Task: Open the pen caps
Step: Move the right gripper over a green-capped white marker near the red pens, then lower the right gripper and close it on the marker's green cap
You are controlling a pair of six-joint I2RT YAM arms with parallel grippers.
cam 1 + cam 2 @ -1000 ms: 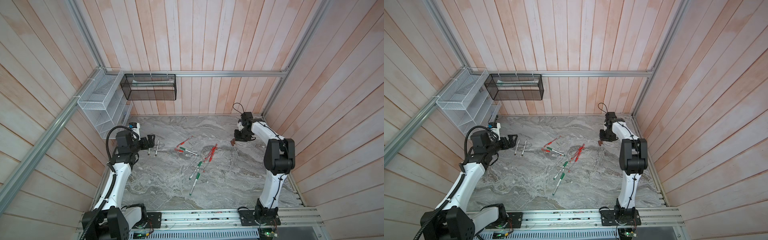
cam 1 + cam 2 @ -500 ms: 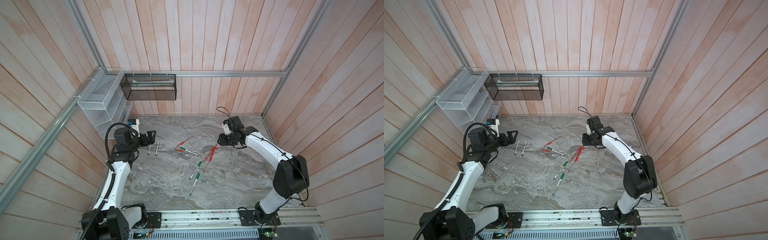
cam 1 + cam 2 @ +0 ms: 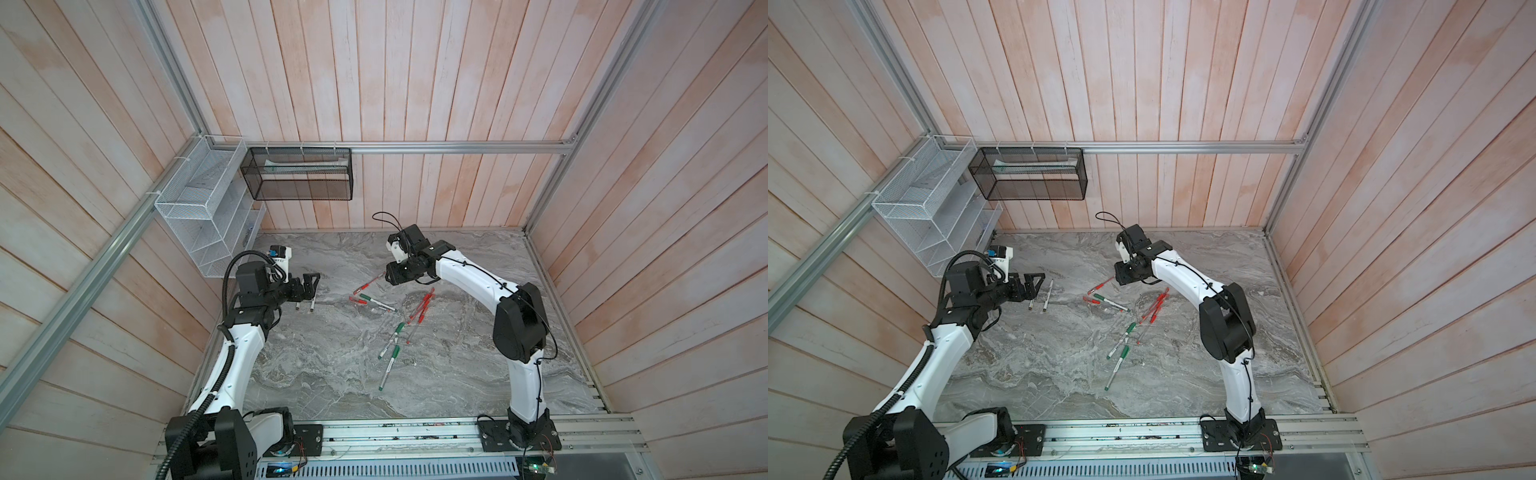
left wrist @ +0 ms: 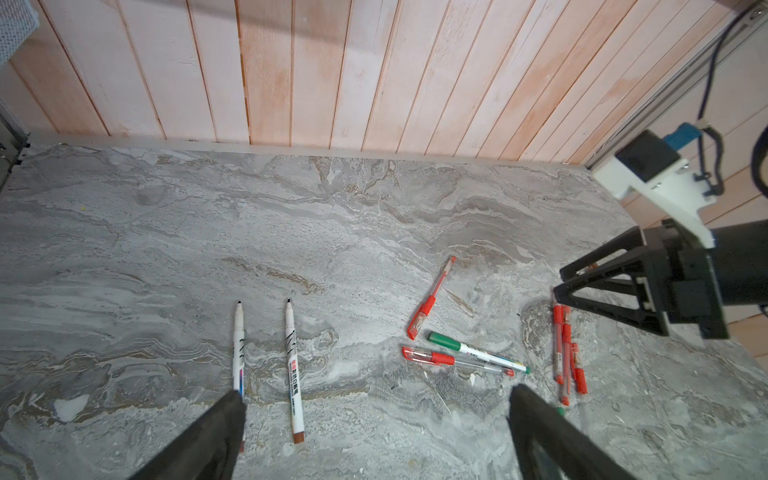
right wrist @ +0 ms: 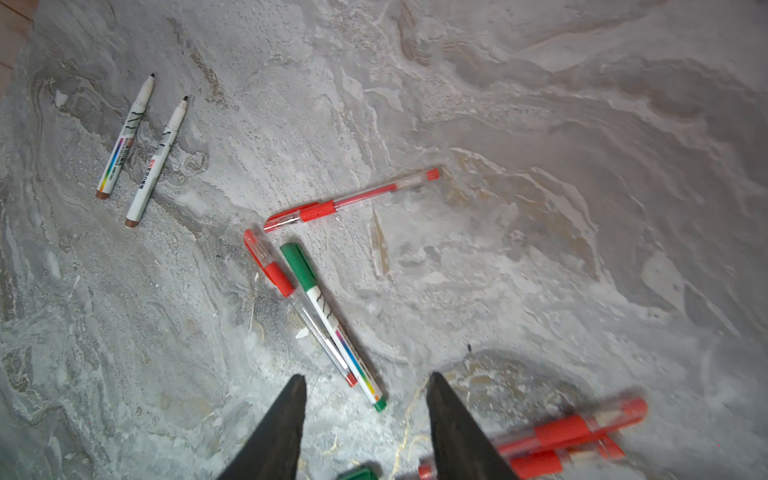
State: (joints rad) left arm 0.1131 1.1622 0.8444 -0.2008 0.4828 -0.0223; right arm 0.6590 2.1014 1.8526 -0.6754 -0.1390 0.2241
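The left tool (image 3: 313,286) stands spread wide with nothing in it, high over the far left part of the grey marbled desk (image 3: 332,374). In the left wrist view one of its fingers (image 4: 224,419) covers the end of one of two white markers (image 4: 293,365). They lie side by side, both with bare black tips and brown back ends. The right tool (image 5: 365,384) has its jaws partly apart, with a clear gap between them and nothing gripped. It hangs above the far middle of the desk, over the scatter of pens. The pen caps (image 4: 442,340) in view are on their pens. A green cap (image 5: 297,259) sits on a marker (image 5: 332,320) that lies against a red-capped pen (image 5: 276,274). Just beyond them a second red-capped pen (image 5: 318,211) lies at an angle, its cap end close to theirs. Close to the right tool a bundle of red pens (image 5: 569,432) lies touching one another, blurred in the right wrist view. In both top views two more green-capped markers (image 3: 395,352) lie nearer the front, well apart from either tool.
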